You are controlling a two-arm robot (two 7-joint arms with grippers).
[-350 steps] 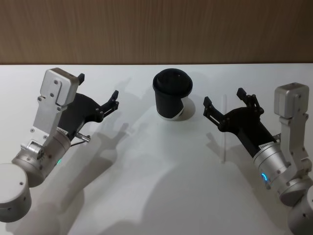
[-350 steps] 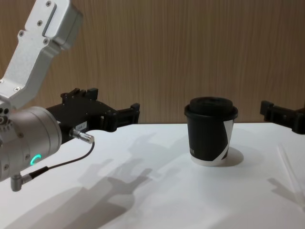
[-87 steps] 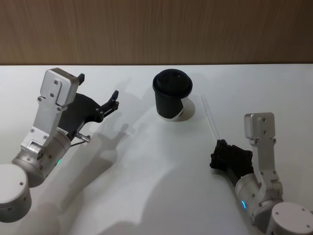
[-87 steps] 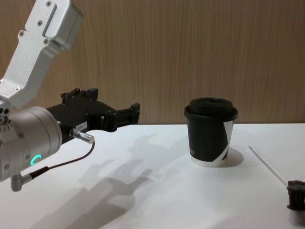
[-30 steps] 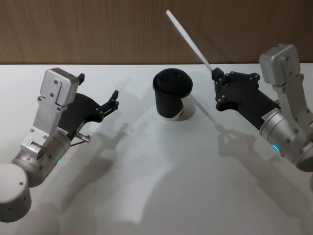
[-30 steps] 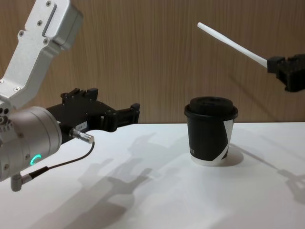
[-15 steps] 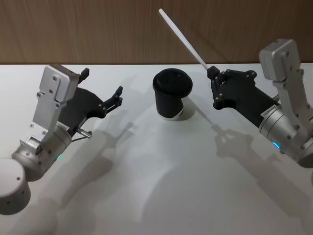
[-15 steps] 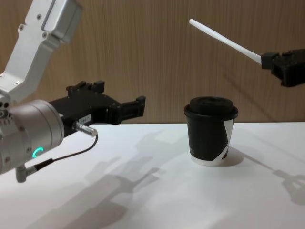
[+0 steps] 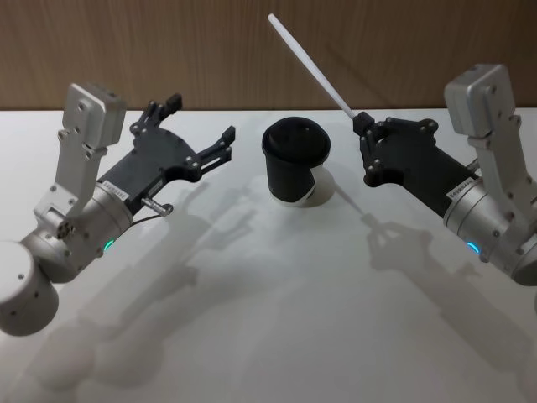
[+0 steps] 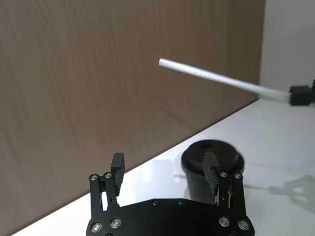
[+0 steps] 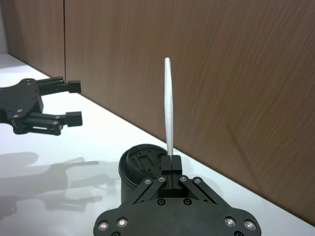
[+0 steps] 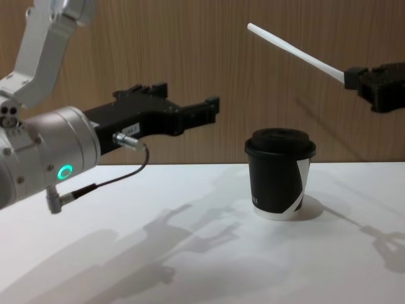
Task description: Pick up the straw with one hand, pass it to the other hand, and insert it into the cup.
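My right gripper (image 9: 362, 122) hangs to the right of the cup and above the table, shut on the low end of the white straw (image 9: 310, 65). The straw slants up and to the left over the black lidded cup (image 9: 295, 159). In the chest view the straw (image 12: 294, 52) runs from the right gripper (image 12: 354, 79) up past the cup (image 12: 278, 174). My left gripper (image 9: 201, 119) is open to the left of the cup, with its fingers pointing at the cup and straw. In the left wrist view its right finger partly hides the cup (image 10: 194, 167), with the straw (image 10: 221, 78) above.
The cup stands near the back middle of the white table (image 9: 277, 294). A brown wood-panelled wall (image 9: 168, 50) rises right behind the table's far edge. Bare tabletop lies in front of the cup and between the two arms.
My left arm has lifted and swung right, bringing its open gripper closer to the cup and straw. The right gripper, still holding the straw, has edged slightly left.
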